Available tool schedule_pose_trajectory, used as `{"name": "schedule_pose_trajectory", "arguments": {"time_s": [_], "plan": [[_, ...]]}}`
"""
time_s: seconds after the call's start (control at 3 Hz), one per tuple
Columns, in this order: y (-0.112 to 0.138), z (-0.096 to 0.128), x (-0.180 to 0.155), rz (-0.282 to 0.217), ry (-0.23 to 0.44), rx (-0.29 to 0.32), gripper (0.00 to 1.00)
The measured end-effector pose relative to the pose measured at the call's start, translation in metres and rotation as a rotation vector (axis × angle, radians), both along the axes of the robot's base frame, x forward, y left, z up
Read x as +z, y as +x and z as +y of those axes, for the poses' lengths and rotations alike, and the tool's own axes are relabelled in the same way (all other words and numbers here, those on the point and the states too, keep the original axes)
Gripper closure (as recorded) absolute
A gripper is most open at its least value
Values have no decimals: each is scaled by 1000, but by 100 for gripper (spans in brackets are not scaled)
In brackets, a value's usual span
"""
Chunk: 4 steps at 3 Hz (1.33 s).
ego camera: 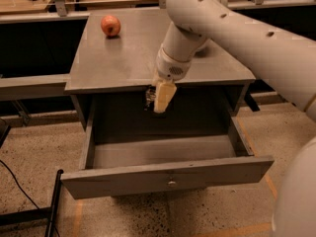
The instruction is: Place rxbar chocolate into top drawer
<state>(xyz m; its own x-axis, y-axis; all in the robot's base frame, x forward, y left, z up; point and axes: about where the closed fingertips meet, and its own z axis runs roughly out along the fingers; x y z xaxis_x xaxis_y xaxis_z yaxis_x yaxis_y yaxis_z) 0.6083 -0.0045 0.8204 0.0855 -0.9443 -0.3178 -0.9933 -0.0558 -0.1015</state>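
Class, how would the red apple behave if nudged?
The apple looks round, so it would probably roll. Its plump shape suggests firm, not floppy. The gripper hangs above the open top drawer, holding the rxbar chocolate.
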Motion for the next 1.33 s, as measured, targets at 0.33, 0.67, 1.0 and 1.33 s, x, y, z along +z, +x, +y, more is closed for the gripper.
{"name": "schedule_pose_trajectory", "arguments": {"time_s": [0.33, 0.67, 1.0, 1.33], "plan": [[-13, 3, -39, -27, 16, -6, 100], [-19, 4, -69, -48, 1, -22, 100], [-22, 1, -90, -61, -7, -48, 100], [-27, -9, -104, -66, 2, -85, 74]]}}
